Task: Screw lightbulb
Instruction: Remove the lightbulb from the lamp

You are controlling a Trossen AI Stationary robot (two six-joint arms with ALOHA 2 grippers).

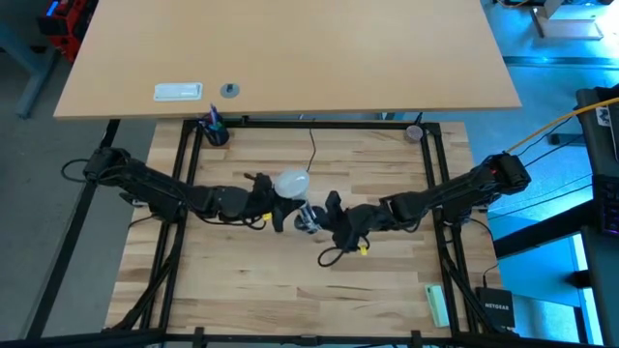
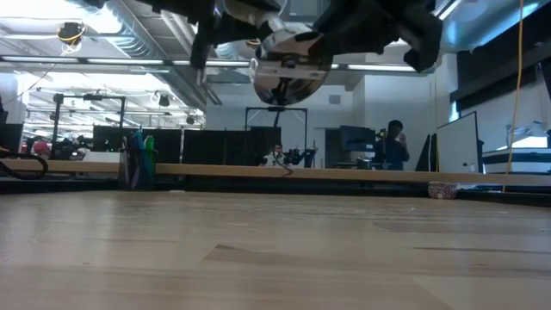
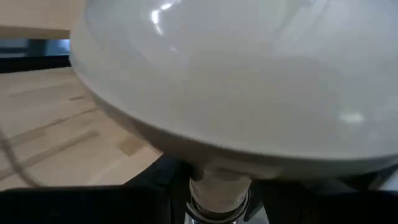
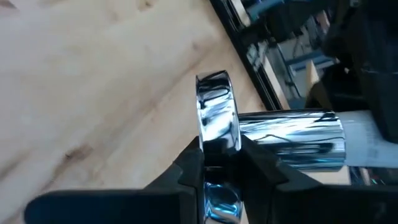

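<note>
Hanging above the middle of the table (image 1: 290, 290), the bulb (image 1: 292, 181) is clamped at its neck by the left gripper (image 1: 275, 198), whose fingers are nearly closed around it; in the left wrist view the white dome (image 3: 249, 81) fills most of the picture. Just beside it, the socket (image 1: 308, 218) is held by the right gripper (image 1: 327, 215), closed tight on the chrome flange (image 4: 217, 121). In the low view the socket (image 2: 288, 69) is seen lifted well clear of the wood. Bulb and socket are touching.

One thin black cord (image 1: 312, 145) is seen running from the middle toward the far rail of the black frame. Two small things are set at the far corners: a dark cup of pens (image 1: 214, 128) on the left and a small round dish (image 1: 414, 132) on the right. One pale green block (image 1: 438, 305) is laid at the near right corner (well apart from both arms). On the desk (image 1: 387, 58) beyond, one white case (image 1: 179, 92) and one small round thing (image 1: 230, 90) are placed. A person (image 2: 394, 143) is seen far off in the room.
</note>
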